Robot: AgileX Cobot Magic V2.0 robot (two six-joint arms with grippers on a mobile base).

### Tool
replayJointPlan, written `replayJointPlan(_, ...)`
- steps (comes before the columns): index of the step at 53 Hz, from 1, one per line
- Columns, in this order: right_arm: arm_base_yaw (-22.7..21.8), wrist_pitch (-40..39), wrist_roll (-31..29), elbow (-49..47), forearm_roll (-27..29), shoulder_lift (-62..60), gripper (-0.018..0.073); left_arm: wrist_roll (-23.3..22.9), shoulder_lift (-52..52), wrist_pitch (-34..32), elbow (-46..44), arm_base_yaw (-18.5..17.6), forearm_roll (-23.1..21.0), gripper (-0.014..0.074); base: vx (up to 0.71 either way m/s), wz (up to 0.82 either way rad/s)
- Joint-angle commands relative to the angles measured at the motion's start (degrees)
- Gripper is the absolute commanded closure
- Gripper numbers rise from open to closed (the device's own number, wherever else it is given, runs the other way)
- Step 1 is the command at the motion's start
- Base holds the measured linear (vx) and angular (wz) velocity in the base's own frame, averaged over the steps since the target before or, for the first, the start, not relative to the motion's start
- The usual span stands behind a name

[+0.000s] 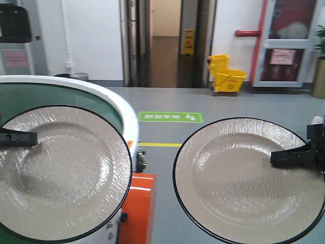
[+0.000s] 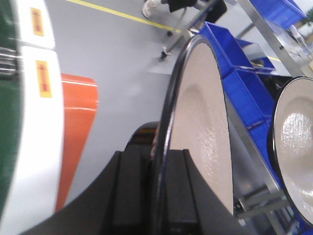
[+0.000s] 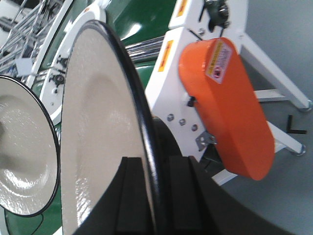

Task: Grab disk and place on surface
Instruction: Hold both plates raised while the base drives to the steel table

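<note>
Two disks show, both cream plates with a black rim. In the front view the left disk hangs over the conveyor's edge, and my left gripper is shut on its left rim. The right disk is held above the grey floor, my right gripper shut on its right rim. The left wrist view shows the left disk edge-on, its rim pinched in the left gripper. In the right wrist view the right disk is clamped the same way by the right gripper. The surface is out of view.
A green conveyor belt with a white rim curves behind the left disk. Its orange cover and white legs stand between the disks. Blue bins on a metal rack lie to the side. A yellow mop bucket stands far back.
</note>
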Motion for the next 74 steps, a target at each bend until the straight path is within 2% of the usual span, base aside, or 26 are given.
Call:
replayJointPlan(1,-0.2,0.2,0.1,-1.8,7.6,-2.3,0.0568,-0.5,-2.5,-0.9,-1.9,-0.1,-7.7,0.0604,-0.08,-0.46)
replayJointPlan(34,-0.2,0.5,0.1,-1.8,7.6,-2.3,0.0568,-0.5,-2.7,-0.8,-1.9,-0.1,-7.7,0.0604,0.02,-0.53)
replayJointPlan(57,-0.2,0.8,0.1,-1.8,7.6,-2.3,0.0568,-0.5,-2.7,-0.9,-1.9,-0.1,-7.7,0.0604,0.22,-0.53)
replayJointPlan(74,-0.2,1.3,0.1,-1.8,7.6,-2.3,0.0568,-0.5,-2.7,-0.8,-1.9,-0.1,-7.7,0.0604,0.31,-0.19)
